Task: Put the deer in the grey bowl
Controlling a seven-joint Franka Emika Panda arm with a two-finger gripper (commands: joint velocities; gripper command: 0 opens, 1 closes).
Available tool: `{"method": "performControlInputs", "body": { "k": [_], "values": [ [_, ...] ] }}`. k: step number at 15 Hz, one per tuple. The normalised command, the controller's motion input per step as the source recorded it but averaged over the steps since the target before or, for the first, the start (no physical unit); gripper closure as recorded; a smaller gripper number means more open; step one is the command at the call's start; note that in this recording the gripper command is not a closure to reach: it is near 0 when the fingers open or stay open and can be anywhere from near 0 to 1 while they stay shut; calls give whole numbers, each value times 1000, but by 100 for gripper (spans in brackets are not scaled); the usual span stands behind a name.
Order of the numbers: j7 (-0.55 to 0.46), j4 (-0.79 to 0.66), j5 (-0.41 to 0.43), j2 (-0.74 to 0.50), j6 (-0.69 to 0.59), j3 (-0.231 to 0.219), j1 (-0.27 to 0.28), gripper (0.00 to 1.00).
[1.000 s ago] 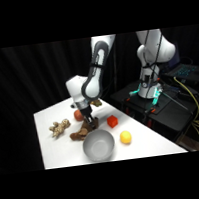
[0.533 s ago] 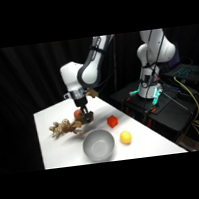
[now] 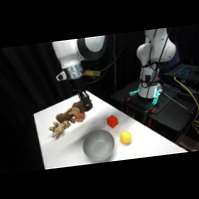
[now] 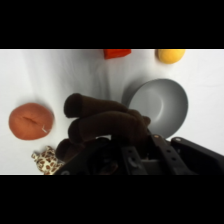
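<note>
fingers [image 3: 84, 103] clamp the deer [image 4: 107, 125], lifted beside the grey bowl [image 3: 98, 145]; its floppy limbs may snag the rim.

Dark brown plush deer [image 4: 102, 125], soft and floppy, hanging clear of the table with limbs dangling. Plain grey bowl [image 3: 98, 145], round and smooth, upright and empty near the table's front edge, below and to one side of the deer.

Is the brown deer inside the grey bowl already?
No. The deer hangs from the gripper above the table, and the grey bowl is empty.
</note>
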Motion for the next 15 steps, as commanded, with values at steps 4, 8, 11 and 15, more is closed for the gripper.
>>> {"method": "performControlInputs", "body": {
  "k": [4,8,11,15],
  "values": [
    [130,-52,-55,-103,29,82,234,66],
    [69,-93,-73,64,386,62,147,66],
    [42,-72,-53,256,555,28,57,68],
    [110,36,-96,334,443,3,17,69]
  ]
}}
